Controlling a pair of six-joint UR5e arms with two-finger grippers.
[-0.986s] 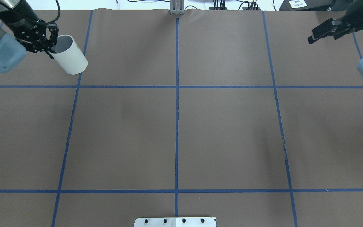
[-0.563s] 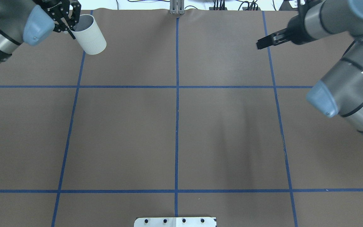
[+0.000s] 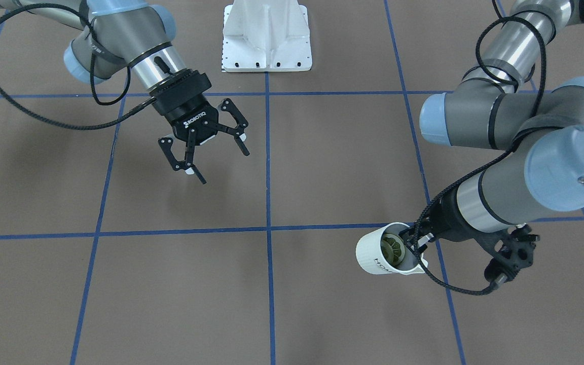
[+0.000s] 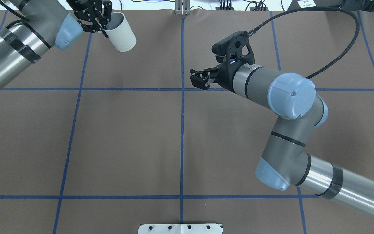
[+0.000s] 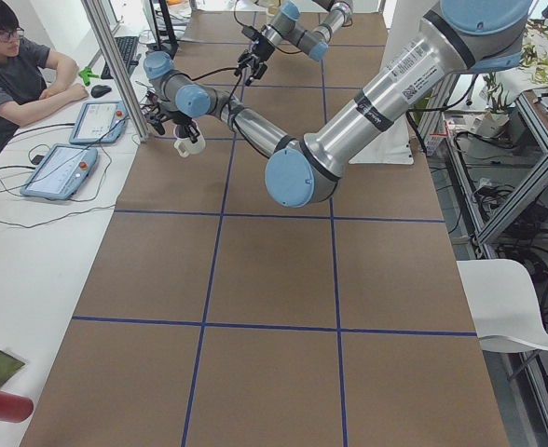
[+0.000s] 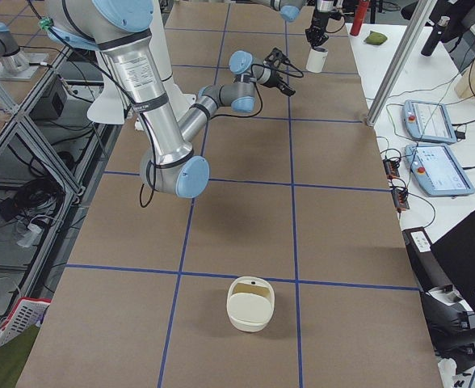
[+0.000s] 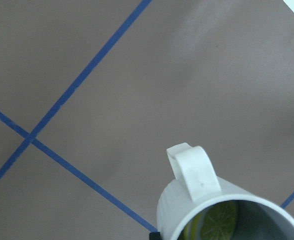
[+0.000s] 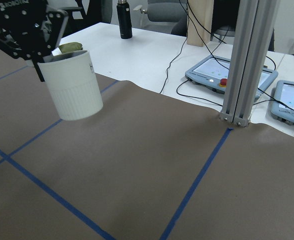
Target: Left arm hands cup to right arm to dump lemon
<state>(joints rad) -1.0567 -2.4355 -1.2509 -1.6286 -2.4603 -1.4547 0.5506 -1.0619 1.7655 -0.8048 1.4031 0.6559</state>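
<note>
The white cup (image 4: 122,35) hangs tilted above the table's far left part, "HOME" lettering showing in the front-facing view (image 3: 379,256). My left gripper (image 4: 102,26) is shut on the cup's rim, one finger inside and one outside. The yellow-green lemon (image 3: 393,250) lies inside the cup, also seen in the left wrist view (image 7: 214,222) below the squarish handle (image 7: 194,172). My right gripper (image 3: 223,166) is open and holds nothing, near the table's middle (image 4: 197,79), well apart from the cup. The right wrist view looks at the cup (image 8: 73,90) and the left gripper (image 8: 48,64).
Blue tape lines divide the brown table (image 4: 125,136). A white base plate (image 3: 266,38) sits at the robot's side. A cream bowl (image 6: 250,303) rests far along the table's right end. Control tablets (image 8: 232,75), a metal post (image 8: 247,60) and a seated person (image 5: 18,70) lie beyond the far edge.
The left arm carried the cup to the right along the far edge. The right arm swept in from the far right toward the table's middle, gripper still open.
</note>
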